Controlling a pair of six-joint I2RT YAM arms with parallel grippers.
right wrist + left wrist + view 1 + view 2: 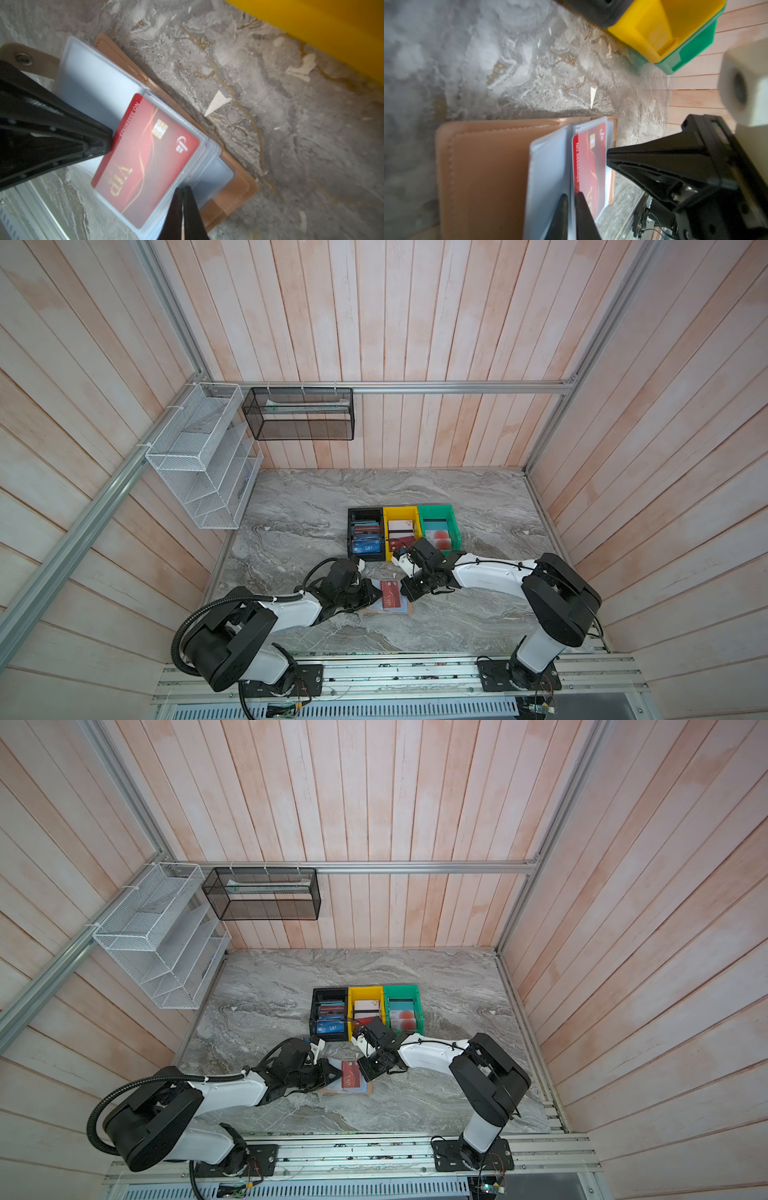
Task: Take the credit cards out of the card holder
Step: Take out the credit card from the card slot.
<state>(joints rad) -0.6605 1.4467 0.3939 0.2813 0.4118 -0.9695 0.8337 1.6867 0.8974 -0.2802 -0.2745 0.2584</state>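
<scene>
my arms bend low over the open card holder (483,166) between them. right gripper (182,188) closed, pressing its sleeves (99,83); left gripper (571,196) nearly closed at the vip card (145,158) edge, grip unclear. card points lengthwise toward the yellow bin (401,511).

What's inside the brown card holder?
The card holder holds pale clear sleeves and one red VIP card, poking partly out of its sleeve. Sleeves stacked underneath are covered, so other cards there cannot be seen.
</scene>
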